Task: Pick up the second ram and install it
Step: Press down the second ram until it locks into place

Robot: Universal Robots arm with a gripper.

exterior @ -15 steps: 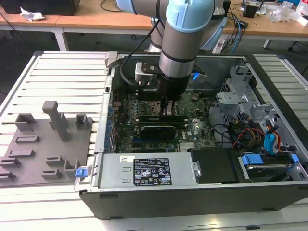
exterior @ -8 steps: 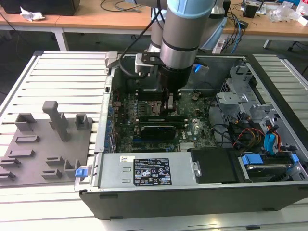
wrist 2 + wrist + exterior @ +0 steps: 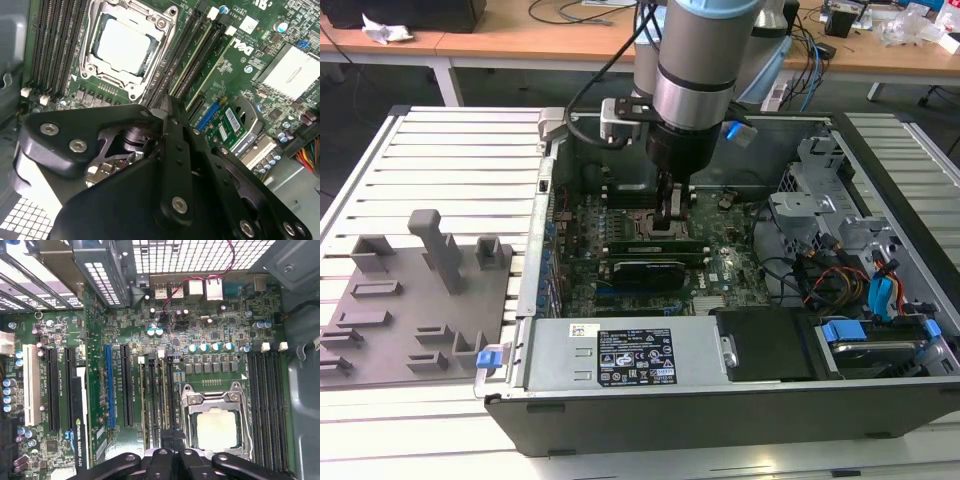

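The gripper stands inside the open computer case, over the memory slots beside the CPU socket. Finger state cannot be told.

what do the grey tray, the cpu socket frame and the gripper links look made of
Grey tray: matte moulded plastic, by its dull uniform grey. CPU socket frame: bare metal, shiny with bright highlights. The gripper links: black, slightly glossy, probably coated metal or hard plastic; silver screw heads.

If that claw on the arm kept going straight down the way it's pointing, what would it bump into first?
Most likely the memory slots beside the CPU socket: the end effector points down at them inside the computer case. How close it already is, I can't tell.
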